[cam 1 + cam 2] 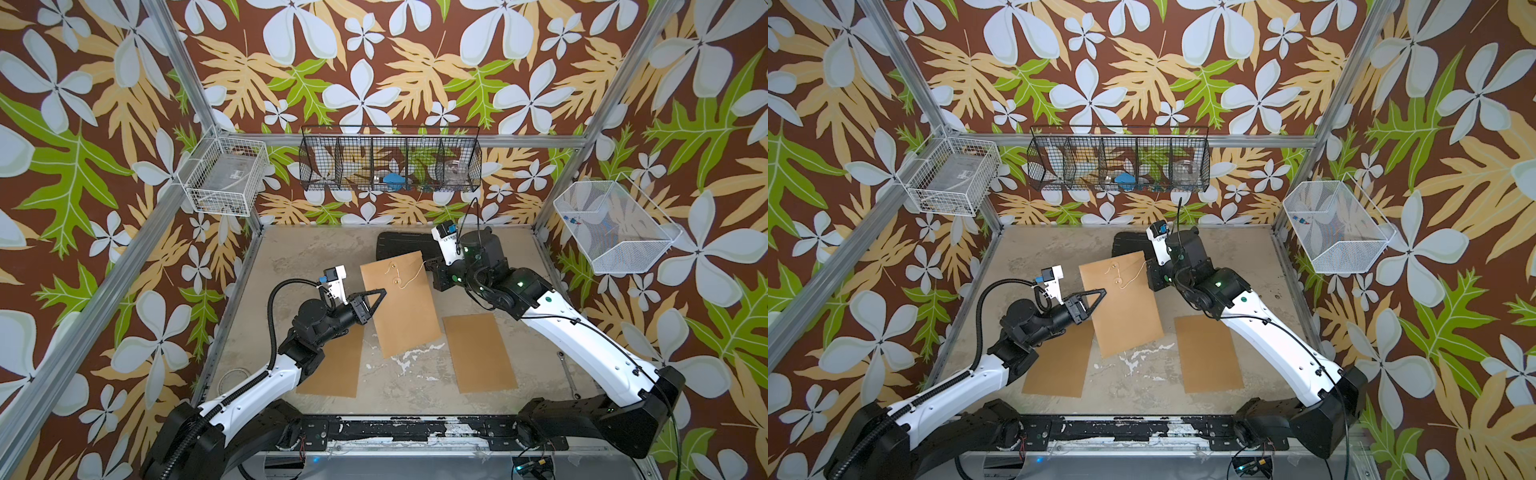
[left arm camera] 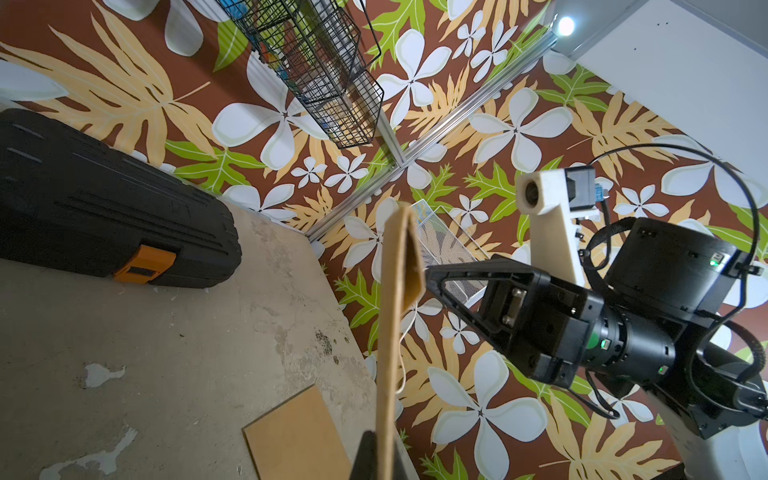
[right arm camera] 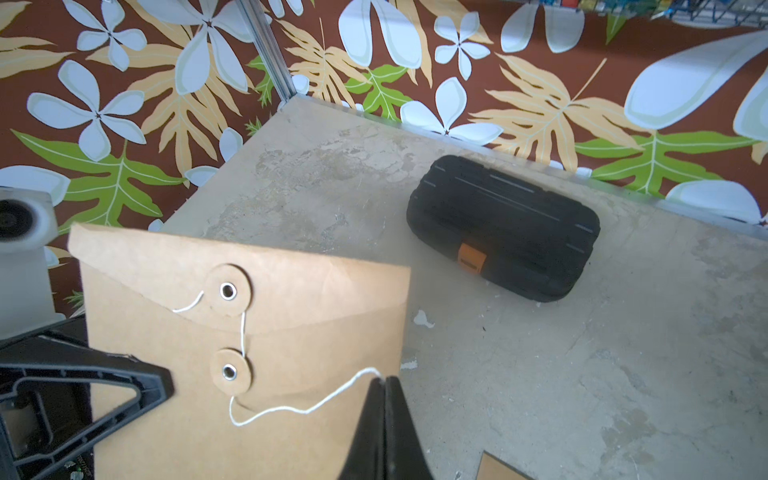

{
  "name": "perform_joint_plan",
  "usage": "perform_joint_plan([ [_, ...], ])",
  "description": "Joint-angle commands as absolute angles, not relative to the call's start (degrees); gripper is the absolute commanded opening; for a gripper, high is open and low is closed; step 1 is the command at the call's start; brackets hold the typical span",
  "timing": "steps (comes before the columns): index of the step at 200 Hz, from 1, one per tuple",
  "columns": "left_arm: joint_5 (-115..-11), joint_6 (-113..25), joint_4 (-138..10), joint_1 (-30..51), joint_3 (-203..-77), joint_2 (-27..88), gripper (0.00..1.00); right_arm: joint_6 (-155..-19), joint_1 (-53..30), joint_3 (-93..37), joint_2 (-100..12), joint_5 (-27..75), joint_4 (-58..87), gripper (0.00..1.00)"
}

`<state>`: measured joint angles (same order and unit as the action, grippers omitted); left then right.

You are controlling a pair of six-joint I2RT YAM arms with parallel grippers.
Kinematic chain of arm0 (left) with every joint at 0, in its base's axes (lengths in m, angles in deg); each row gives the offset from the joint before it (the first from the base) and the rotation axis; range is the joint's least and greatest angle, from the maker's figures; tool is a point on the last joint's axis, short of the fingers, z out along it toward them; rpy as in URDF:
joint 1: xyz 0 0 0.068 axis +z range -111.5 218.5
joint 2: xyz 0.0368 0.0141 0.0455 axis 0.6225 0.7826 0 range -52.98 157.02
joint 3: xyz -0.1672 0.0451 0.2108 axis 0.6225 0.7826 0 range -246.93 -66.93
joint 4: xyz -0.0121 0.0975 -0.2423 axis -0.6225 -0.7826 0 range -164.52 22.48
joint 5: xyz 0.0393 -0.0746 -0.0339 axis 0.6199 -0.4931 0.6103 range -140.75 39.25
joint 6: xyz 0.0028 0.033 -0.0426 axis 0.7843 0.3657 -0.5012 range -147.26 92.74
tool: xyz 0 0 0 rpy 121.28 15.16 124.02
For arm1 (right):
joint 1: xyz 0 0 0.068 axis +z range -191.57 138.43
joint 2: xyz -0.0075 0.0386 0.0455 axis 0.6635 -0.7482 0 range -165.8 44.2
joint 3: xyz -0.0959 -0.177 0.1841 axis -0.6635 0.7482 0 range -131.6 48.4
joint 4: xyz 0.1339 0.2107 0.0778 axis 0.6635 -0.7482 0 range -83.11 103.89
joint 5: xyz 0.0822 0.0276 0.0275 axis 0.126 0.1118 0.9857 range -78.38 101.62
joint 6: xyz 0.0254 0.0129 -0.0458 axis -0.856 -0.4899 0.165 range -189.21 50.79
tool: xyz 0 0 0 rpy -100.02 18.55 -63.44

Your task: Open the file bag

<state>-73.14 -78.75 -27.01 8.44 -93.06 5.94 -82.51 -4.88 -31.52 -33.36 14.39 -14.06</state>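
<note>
I've got R gripper clenched on the string end, beside the bag edge. L gripper pinches the opp. edge, bag raised over mid tabletop. Flap looks down. Case behind, apart.

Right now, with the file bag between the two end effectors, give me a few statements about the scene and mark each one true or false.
1. The left end effector grips the file bag by its side edge. True.
2. The right end effector is shut on the bag's corner. False: it pinches the white string.
3. The bag's mouth is folded open. False: the flap lies closed over the bag.
4. A black case with an orange latch lies on the table. True.
</note>
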Motion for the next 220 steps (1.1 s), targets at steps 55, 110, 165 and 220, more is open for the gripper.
perform_joint_plan([
  [55, -73.9, -78.5, -24.5, 8.5, -92.4, 5.9, 0.00, -80.9, -4.9, -38.1, -35.7, 15.8, -14.7, 0.00],
  [110, -74.3, -79.1, -23.1, 8.5, -92.2, 7.0, 0.00, -79.8, -4.8, -42.6, -37.8, 18.2, -15.5, 0.00],
  [165, -74.6, -79.6, -22.0, 8.5, -92.2, 8.3, 0.00, -80.3, -2.6, -45.1, -40.6, 24.0, -14.1, 0.00],
  [220, -75.4, -79.9, -20.9, 8.5, -92.2, 9.6, 0.00, -80.6, 1.4, -50.2, -45.3, 25.2, -13.7, 0.00],
])
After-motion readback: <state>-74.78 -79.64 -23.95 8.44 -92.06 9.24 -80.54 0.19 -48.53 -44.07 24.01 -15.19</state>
